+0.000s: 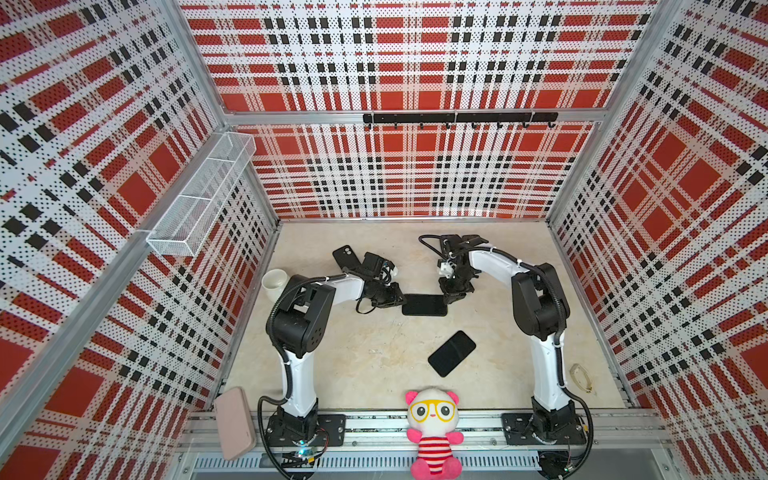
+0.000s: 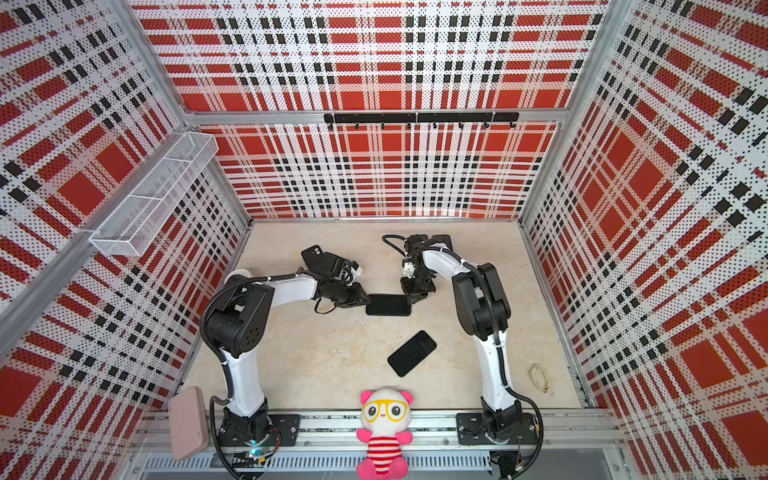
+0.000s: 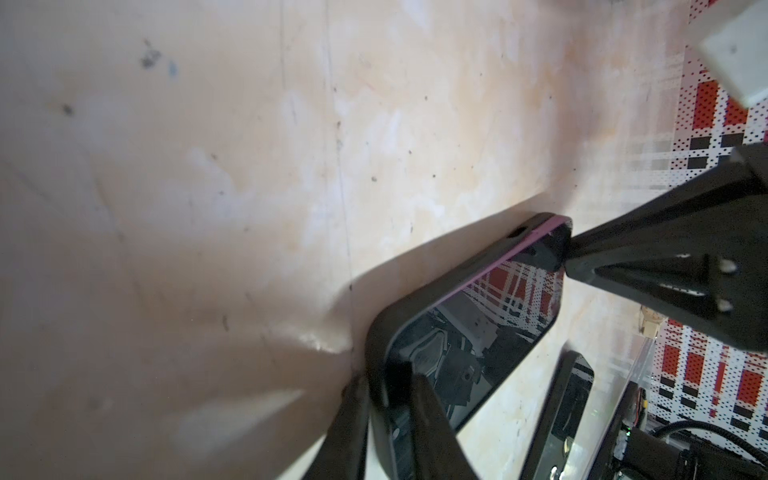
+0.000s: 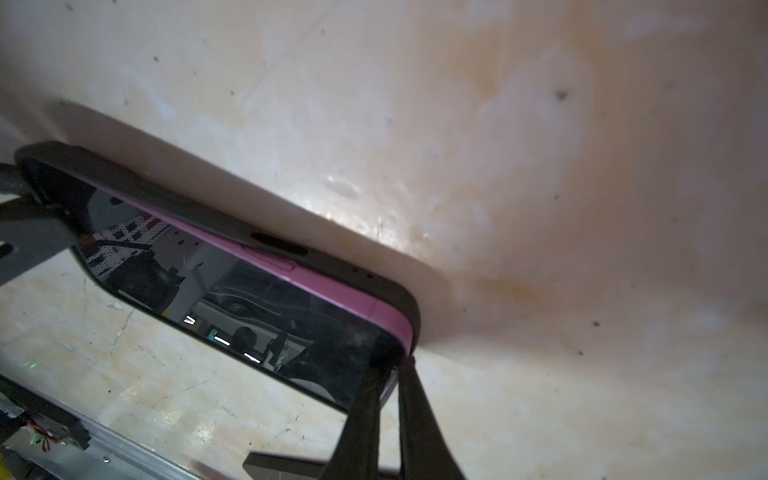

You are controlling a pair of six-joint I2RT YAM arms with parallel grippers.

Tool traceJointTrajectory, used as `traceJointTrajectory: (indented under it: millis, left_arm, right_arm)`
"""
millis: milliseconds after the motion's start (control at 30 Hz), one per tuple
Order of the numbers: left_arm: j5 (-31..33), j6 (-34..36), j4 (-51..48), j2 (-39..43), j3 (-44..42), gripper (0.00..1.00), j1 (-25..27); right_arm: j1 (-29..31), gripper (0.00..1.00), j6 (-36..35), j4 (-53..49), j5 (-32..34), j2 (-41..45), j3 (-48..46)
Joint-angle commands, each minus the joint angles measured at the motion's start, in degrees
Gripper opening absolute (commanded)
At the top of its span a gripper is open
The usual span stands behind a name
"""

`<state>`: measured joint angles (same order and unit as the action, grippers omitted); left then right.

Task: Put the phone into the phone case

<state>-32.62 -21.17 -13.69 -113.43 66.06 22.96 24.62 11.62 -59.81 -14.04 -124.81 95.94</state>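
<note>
A: L pincer – found clenched on one short end of the phone case; one finger outside the rim, the other over the screen side.

B: And the R pincer?

A: Saw its fingers nearly together, tips against the opp. corner of the phone. Couldn't tell if pinching or just pressing.

B: Phone's spot?

A: Lay screen-up inside the black case, mid bench, betw. both pincers. Noted a pink edge showing above the rim along one long side & round the corner at the R pincer.

B: Other stuff?

A: Spotted a 2nd black slab, phone-shaped, flat & askew, nearer the arm bases, well apart from the cased phone. Spare black case w/ camera cut-out, partly hidden behind the L wrist. White cup by the L wall. Plush panda at the front rail, pink flat case at the front L corner.
</note>
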Motion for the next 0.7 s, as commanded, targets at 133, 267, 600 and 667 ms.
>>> traceJointTrajectory:
  millis: [133, 267, 600, 667]
  left_arm:
    - [-0.67, 0.28, -0.72, -1.34, 0.04, 0.22, 0.15]
    - [-0.77, 0.31, -0.74, -1.42, 0.08, 0.22, 0.15]
    - [-0.60, 0.33, -0.72, -1.42, 0.06, 0.22, 0.15]
    - [-0.60, 0.32, -0.72, -1.42, 0.03, 0.22, 0.15]
  right_arm:
    - [3.74, 0.10, 5.65, 8.72, 11.20, -7.64, -8.06]
    - [4.54, 0.11, 6.00, 11.10, 11.24, -7.42, -7.58]
    - [1.42, 0.18, 3.42, 8.93, 7.73, -3.68, -1.97]
    - [1.18, 0.18, 3.24, 9.10, 7.21, -3.60, -1.42]
